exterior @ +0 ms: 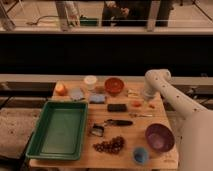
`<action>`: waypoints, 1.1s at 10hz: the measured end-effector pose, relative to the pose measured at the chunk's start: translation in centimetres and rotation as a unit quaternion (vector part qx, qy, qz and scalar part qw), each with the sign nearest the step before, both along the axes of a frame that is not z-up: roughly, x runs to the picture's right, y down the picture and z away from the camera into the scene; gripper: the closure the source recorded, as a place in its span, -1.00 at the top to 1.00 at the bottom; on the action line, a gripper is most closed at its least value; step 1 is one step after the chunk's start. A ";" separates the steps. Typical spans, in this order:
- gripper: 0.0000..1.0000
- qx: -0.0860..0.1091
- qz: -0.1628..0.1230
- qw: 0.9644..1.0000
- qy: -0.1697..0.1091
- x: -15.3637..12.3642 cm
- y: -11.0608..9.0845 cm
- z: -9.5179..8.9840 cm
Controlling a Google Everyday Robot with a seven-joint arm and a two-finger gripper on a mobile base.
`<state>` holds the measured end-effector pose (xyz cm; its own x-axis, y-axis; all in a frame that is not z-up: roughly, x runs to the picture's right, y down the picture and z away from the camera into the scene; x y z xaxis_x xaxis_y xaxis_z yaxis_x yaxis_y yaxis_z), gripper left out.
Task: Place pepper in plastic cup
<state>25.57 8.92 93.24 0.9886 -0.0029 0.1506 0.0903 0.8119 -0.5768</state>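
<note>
A green tray (35, 145) takes the left part of the table (127, 164), apart from the task. Behind it sits a round orange fruit (60, 89), then a white cup (90, 81) at the back edge beside a red-orange bowl (114, 85). The cup stands upright with its mouth up, so a drop from above should work. Right of a black box (117, 107) lies the pepper (136, 104), flat on the table and in nothing's hold. Just to its right the gripper (148, 100) hangs low over the table, the arm bent down from its elbow, placed, I judge, to come onto the pepper for a pick. Whether the gripper is open or closed cannot be told. Near the front edge stands a blue cup (140, 154). Which cup is meant is unsure. Either is well apart from the pepper, so a lift and carry is needed.
</note>
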 end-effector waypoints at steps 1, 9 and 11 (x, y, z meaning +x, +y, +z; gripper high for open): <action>0.07 -0.001 0.001 1.000 0.000 0.1 0.1 0.1; -0.18 -0.007 -0.006 1.000 -0.007 -0.7 0.1 0.7; -0.60 -0.007 -0.007 1.000 -0.007 -0.6 0.1 0.6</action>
